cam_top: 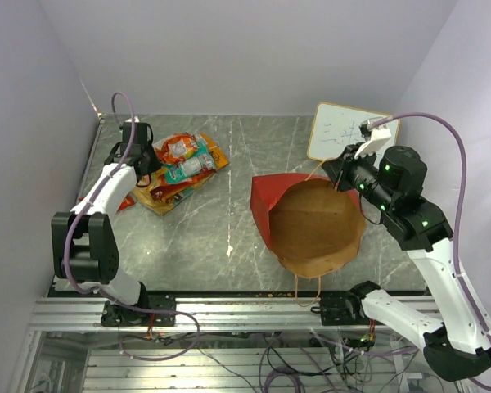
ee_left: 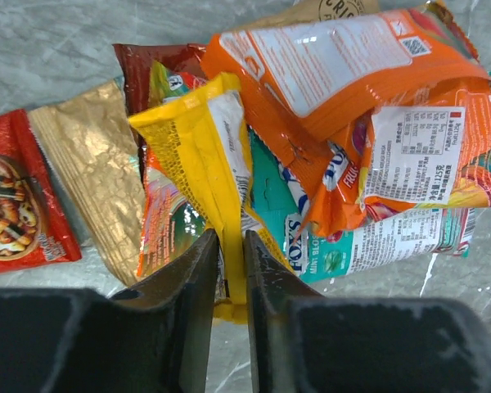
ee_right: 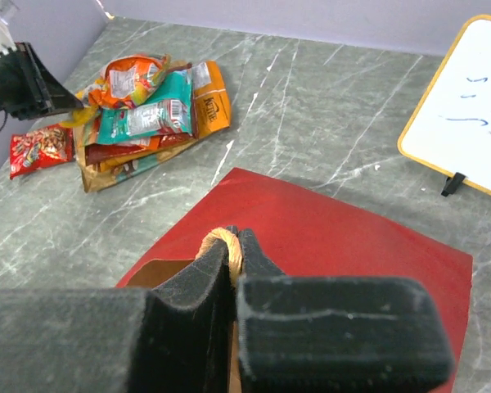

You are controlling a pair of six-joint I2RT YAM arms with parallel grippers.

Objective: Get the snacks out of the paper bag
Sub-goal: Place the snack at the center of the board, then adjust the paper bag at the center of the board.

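The red paper bag point(cam_top: 266, 201) lies at the table's middle right, its brown inside point(cam_top: 315, 225) facing up with no packets showing. My right gripper point(cam_top: 341, 173) is shut on its orange cord handle point(ee_right: 226, 246) at the bag's far rim. The snacks point(cam_top: 184, 168) lie in a pile at the far left: an orange packet point(ee_left: 335, 65), a teal packet point(ee_left: 352, 246), a gold pack point(ee_left: 94, 164), a small red packet point(ee_left: 12, 196). My left gripper point(ee_left: 231, 246) is slightly open around the edge of a yellow packet point(ee_left: 204, 155) at the pile's left side.
A white writing board point(cam_top: 344, 131) leans at the far right behind the bag. A second cord handle point(cam_top: 307, 286) hangs over the table's near edge. Purple walls close the table on the left, back and right.
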